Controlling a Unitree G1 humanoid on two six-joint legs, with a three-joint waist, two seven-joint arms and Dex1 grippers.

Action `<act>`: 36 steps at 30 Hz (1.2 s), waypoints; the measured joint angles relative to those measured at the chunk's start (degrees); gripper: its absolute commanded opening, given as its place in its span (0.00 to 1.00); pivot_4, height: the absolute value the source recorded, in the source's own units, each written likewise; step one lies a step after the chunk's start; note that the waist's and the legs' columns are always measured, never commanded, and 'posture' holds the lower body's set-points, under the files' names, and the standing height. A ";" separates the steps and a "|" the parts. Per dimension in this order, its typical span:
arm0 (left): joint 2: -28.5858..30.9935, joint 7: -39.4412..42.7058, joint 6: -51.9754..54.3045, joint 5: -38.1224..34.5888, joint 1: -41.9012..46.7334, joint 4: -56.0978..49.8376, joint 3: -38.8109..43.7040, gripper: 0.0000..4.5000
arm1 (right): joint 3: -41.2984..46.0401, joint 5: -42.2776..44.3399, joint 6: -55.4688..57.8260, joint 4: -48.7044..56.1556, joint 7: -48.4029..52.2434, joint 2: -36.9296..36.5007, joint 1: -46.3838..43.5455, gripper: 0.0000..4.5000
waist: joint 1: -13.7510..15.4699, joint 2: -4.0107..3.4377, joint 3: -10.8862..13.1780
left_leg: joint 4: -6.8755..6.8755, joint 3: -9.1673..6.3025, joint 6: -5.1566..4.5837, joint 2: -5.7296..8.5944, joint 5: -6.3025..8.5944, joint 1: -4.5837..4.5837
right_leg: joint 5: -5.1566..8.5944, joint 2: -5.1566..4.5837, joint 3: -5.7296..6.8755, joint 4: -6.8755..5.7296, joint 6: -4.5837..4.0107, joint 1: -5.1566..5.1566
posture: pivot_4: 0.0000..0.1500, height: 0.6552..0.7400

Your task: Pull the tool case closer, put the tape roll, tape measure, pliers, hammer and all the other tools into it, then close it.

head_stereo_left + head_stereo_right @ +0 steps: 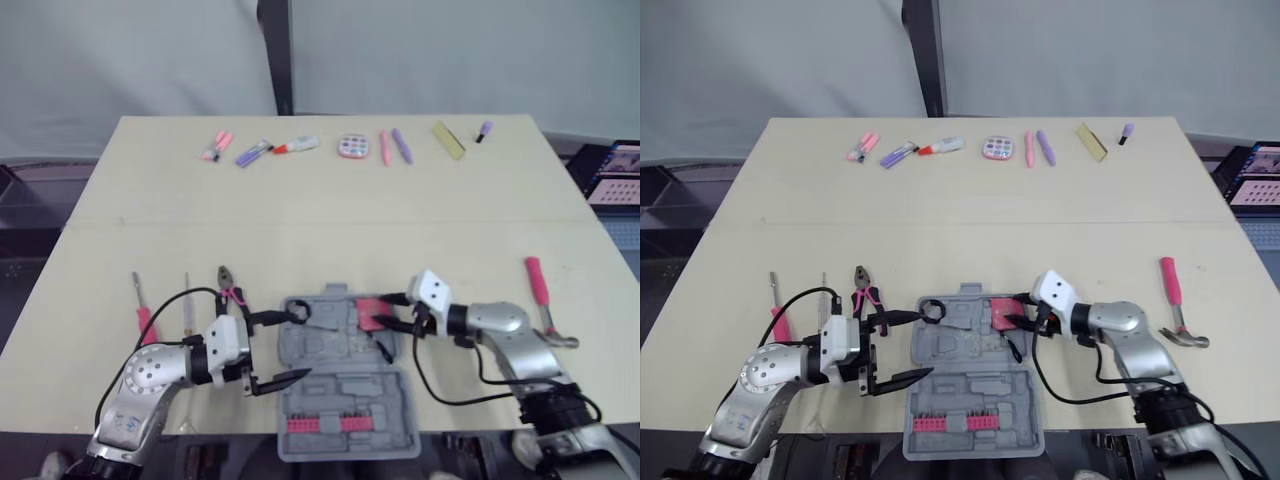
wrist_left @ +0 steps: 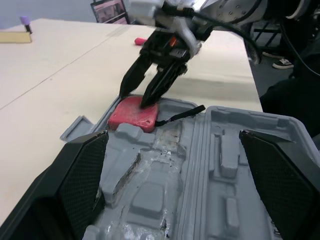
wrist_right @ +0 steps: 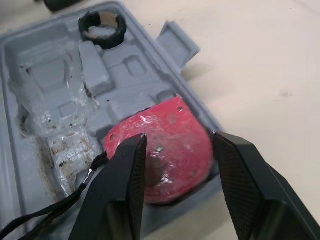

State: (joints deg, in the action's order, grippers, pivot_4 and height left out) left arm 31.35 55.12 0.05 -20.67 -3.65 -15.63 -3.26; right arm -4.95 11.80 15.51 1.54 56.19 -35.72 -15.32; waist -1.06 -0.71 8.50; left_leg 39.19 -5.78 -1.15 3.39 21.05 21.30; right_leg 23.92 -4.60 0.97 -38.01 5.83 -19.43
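The tool case (image 1: 345,395) lies open at the near edge of the table (image 1: 330,220), with the red tape measure (image 3: 170,145) seated in its far right corner and the black tape roll (image 3: 102,42) in its far left corner. The right gripper (image 1: 385,313) is open over the tape measure, 1 finger above its top and the other by its edge, while the left gripper (image 1: 292,346) hangs over the case's left side, its 2 fingers spread wide with nothing between them. On the bare table the pliers (image 1: 228,282) lie just left of the case, 2 screwdrivers (image 1: 143,310) further left, and the hammer (image 1: 540,290) well off to the right.
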 measured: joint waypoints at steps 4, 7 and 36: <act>1.58 -2.09 4.92 -1.91 -3.98 -4.61 2.35 1.00 | 7.56 5.31 8.64 14.06 -0.29 -6.15 7.71 0.49 | 0.92 0.01 0.00 | -0.06 0.00 -0.01 -0.04 0.01 0.01 | 0.00 0.01 -0.07 0.12 0.00 0.03 | 1.00 0.69; 2.35 -4.85 8.45 -3.37 -9.16 -7.88 5.37 1.00 | 12.20 8.31 13.80 22.54 -0.89 -8.59 17.13 0.49 | 1.23 0.03 0.02 | -0.07 0.03 -0.01 -0.05 0.01 0.02 | 0.00 0.02 -0.11 0.28 0.00 0.13 | 1.00 0.69; -1.18 -0.44 -4.69 -2.89 -14.57 12.44 11.24 1.00 | 21.47 12.15 13.17 33.97 -5.91 -5.64 46.17 0.49 | 2.38 0.03 0.04 | -0.09 0.02 -0.06 -0.08 -0.01 -0.28 | 0.01 0.08 -0.02 1.21 0.00 0.89 | 1.00 0.69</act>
State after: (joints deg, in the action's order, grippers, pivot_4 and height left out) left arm 30.16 54.68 -4.64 -23.56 -18.23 -3.19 7.98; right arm 16.52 23.95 28.68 35.51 50.27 -41.36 30.86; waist 1.32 -0.68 8.54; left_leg 39.10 -5.75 -1.21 3.31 21.04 21.03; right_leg 23.93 -4.52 0.95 -36.79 5.83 -18.55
